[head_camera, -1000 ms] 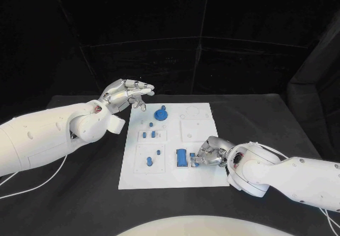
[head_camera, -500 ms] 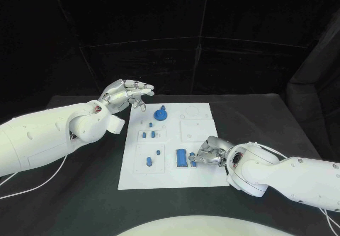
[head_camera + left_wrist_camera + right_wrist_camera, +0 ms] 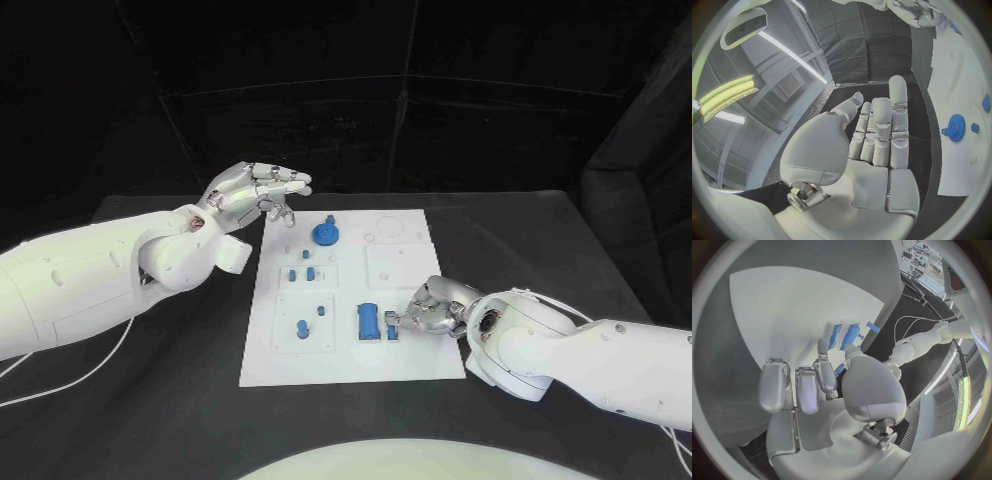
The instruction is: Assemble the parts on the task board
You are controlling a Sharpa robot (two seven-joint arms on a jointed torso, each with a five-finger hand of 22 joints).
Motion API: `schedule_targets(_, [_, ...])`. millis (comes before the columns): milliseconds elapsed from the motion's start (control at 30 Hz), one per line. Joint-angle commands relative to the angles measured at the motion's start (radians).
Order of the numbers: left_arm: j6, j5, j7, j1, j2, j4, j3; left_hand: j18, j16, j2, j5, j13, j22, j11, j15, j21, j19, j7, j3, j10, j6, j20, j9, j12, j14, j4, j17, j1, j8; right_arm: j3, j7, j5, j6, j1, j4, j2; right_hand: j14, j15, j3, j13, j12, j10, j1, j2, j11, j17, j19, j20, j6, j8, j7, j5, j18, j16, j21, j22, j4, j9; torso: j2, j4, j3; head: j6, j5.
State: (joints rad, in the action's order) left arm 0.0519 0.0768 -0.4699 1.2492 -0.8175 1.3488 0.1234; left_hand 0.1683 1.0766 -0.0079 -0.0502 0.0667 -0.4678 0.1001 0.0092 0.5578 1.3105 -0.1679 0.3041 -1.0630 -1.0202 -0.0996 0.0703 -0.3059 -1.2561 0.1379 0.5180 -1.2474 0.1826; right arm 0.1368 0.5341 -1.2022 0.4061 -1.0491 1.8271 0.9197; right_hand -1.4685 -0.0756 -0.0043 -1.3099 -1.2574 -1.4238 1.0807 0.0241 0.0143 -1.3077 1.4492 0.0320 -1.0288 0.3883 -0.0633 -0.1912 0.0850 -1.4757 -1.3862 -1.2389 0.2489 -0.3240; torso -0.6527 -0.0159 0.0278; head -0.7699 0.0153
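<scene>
The white task board (image 3: 411, 345) lies mid-table, also seen in the left wrist view (image 3: 954, 65) and the right wrist view (image 3: 786, 315). My right hand (image 3: 436, 304) hovers above its near right part. Its thumb and a finger are apart above a small blue part (image 3: 391, 321) (image 3: 840, 370), right beside a longer blue block (image 3: 371, 321) (image 3: 851, 336). My left hand (image 3: 261, 190) hovers above the board's far left corner, fingers apart and holding nothing. A round blue toothed part (image 3: 327, 234) (image 3: 956, 134) stands near it on the board.
Small blue pegs (image 3: 302, 272) stand in the board's left column, and two more blue pieces (image 3: 304, 327) lie in the near left recess. Black table (image 3: 548, 240) surrounds the board, and black curtains close off the back.
My right hand has barely moved above the small blue part. The left hand has stayed put.
</scene>
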Motion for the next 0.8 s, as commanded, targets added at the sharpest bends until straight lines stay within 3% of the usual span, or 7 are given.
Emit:
schedule_targets(33, [0.013, 0.003, -0.004, 0.001, -0.001, 0.001, 0.000, 0.014, -0.003, 0.008, -0.004, 0.001, 0.001, -0.004, 0.000, -0.006, -0.001, 0.001, -0.006, 0.004, -0.004, -0.006, 0.001, -0.007, 0.008, 0.003, -0.001, 0.000, -0.001, 0.000, -0.079, 0.013, -0.007, -0.001, 0.003, 0.013, -0.071, -0.001, -0.010, -0.011, 0.011, 0.003, 0.039, -0.007, -0.006, -0.105, -0.004, -0.002, 0.027, -0.005, -0.006, -0.022, -0.017, 0.002, 0.006, 0.007, -0.009, 0.001, 0.002, -0.0005, 0.0003, 0.004, 0.001])
schedule_targets(233, [0.007, 0.002, -0.013, 0.001, 0.000, -0.004, 0.000, 0.014, -0.004, 0.008, -0.004, 0.001, 0.002, -0.004, 0.000, -0.008, -0.001, 0.001, -0.008, 0.005, -0.004, -0.006, 0.001, -0.007, 0.009, 0.002, -0.002, 0.001, -0.001, -0.001, -0.248, 0.192, 0.017, -0.004, -0.008, 0.039, -0.033, 0.029, -0.023, 0.135, 0.213, 0.118, 0.151, -0.019, -0.044, 0.038, -0.080, 0.022, 0.134, -0.059, -0.050, -0.068, 0.016, 0.108, 0.123, 0.184, -0.062, 0.020, 0.005, -0.0005, 0.0012, 0.017, 0.007])
schedule_targets(400, [-0.006, -0.015, -0.026, 0.001, 0.013, -0.030, 0.000, 0.013, -0.041, 0.004, -0.004, 0.001, 0.010, -0.003, 0.003, -0.021, -0.014, 0.001, -0.023, 0.006, -0.003, -0.008, 0.000, -0.009, 0.045, -0.005, -0.065, 0.013, -0.002, -0.002, -0.496, 0.477, 0.013, -0.030, -0.079, 0.035, 0.104, 0.044, 0.026, 0.440, 0.620, 0.351, 0.285, -0.053, -0.064, 0.452, -0.297, 0.041, 0.172, -0.081, -0.074, -0.042, 0.097, 0.484, 0.499, 0.669, -0.130, 0.029, 0.025, 0.0023, 0.0077, 0.040, 0.021])
schedule_targets(467, [-0.014, -0.024, -0.032, 0.001, 0.022, -0.051, 0.000, 0.013, -0.059, 0.004, -0.004, 0.001, 0.019, -0.002, 0.004, -0.037, -0.030, 0.001, -0.031, 0.005, -0.003, -0.010, 0.000, -0.010, 0.063, -0.008, -0.074, 0.015, -0.002, -0.002, -0.593, 0.585, -0.004, -0.045, -0.131, 0.021, 0.209, 0.063, 0.058, 0.537, 0.744, 0.417, 0.324, -0.053, -0.078, 0.650, -0.352, 0.054, 0.173, -0.094, -0.088, -0.047, 0.097, 0.719, 0.603, 0.739, -0.147, 0.037, 0.035, 0.0031, 0.0110, 0.055, 0.030])
schedule_targets(567, [-0.030, -0.043, -0.042, 0.000, 0.038, -0.084, 0.000, 0.013, -0.104, 0.007, -0.004, 0.000, 0.038, -0.001, 0.007, -0.069, -0.060, 0.000, -0.043, 0.005, -0.005, -0.014, 0.000, -0.011, 0.094, -0.011, -0.098, 0.015, -0.002, -0.006, -0.706, 0.704, -0.037, -0.061, -0.220, -0.014, 0.278, 0.097, 0.119, 0.726, 0.931, 0.445, 0.347, -0.035, -0.118, 0.748, -0.411, 0.084, 0.153, -0.118, -0.110, -0.107, 0.097, 0.917, 0.758, 0.837, -0.147, 0.052, 0.050, 0.0024, 0.0168, 0.082, 0.033])
schedule_targets(700, [-0.046, -0.066, -0.059, -0.005, 0.074, -0.152, 0.000, 0.008, -0.300, 0.017, -0.003, -0.004, 0.103, 0.012, 0.027, -0.178, -0.176, -0.007, -0.050, 0.006, -0.007, -0.036, -0.002, 0.009, 0.190, -0.012, -0.187, 0.007, -0.010, -0.035, -0.846, 0.817, -0.073, -0.075, -0.394, -0.095, 0.385, 0.153, 0.203, 0.938, 1.079, 0.425, 0.346, 0.006, -0.149, 0.892, -0.496, 0.137, 0.142, -0.179, -0.135, -0.071, 0.091, 1.168, 0.959, 0.964, -0.146, 0.090, 0.067, 0.0053, 0.0198, 0.123, 0.034])
schedule_targets(800, [-0.035, -0.073, -0.065, -0.009, 0.103, -0.206, 0.000, 0.000, -0.481, 0.015, 0.000, -0.005, 0.161, 0.029, 0.066, -0.270, -0.273, -0.016, -0.056, 0.014, 0.000, -0.065, -0.004, 0.048, 0.271, -0.020, -0.263, 0.015, -0.030, -0.061, -0.928, 0.857, -0.071, -0.079, -0.511, -0.154, 0.423, 0.186, 0.225, 1.031, 1.119, 0.407, 0.329, 0.033, -0.160, 0.975, -0.522, 0.174, 0.132, -0.223, -0.144, -0.047, 0.094, 1.278, 1.065, 1.035, -0.150, 0.119, 0.073, 0.0083, 0.0175, 0.138, 0.029])
